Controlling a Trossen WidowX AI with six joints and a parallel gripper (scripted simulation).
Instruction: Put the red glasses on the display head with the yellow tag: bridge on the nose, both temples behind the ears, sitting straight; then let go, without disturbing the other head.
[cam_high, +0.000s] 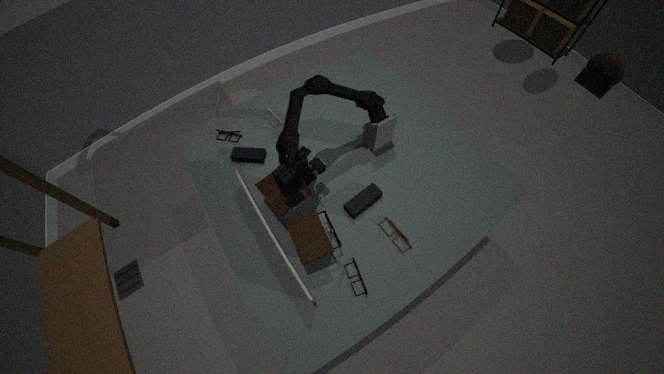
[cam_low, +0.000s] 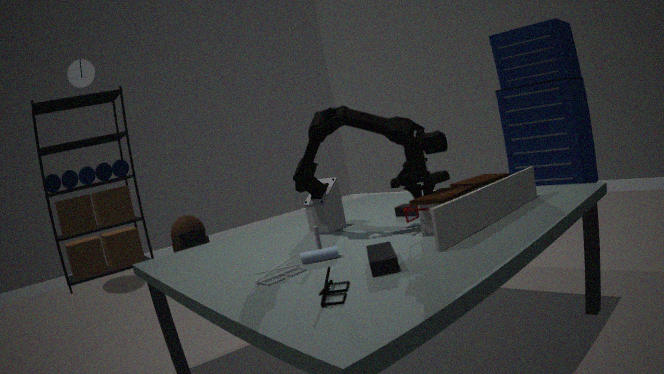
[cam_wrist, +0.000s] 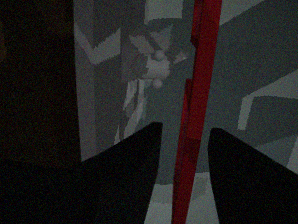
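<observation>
Dim tabletop (cam_high: 440, 175) (cam_low: 225, 290), red glasses (cam_high: 306, 190) (cam_low: 411, 214) (cam_wrist: 199, 95) — between open claw's (cam_high: 314, 189) (cam_low: 420, 196) (cam_wrist: 185, 129) fingers

Dark matt arm (cam_high: 295, 110) (cam_low: 367, 120), wood-like brown tops (cam_high: 310, 237) (cam_low: 452, 190) (grainy, perhaps veneer), smooth pale tabletop (cam_high: 440, 175) (cam_low: 280, 310).
</observation>
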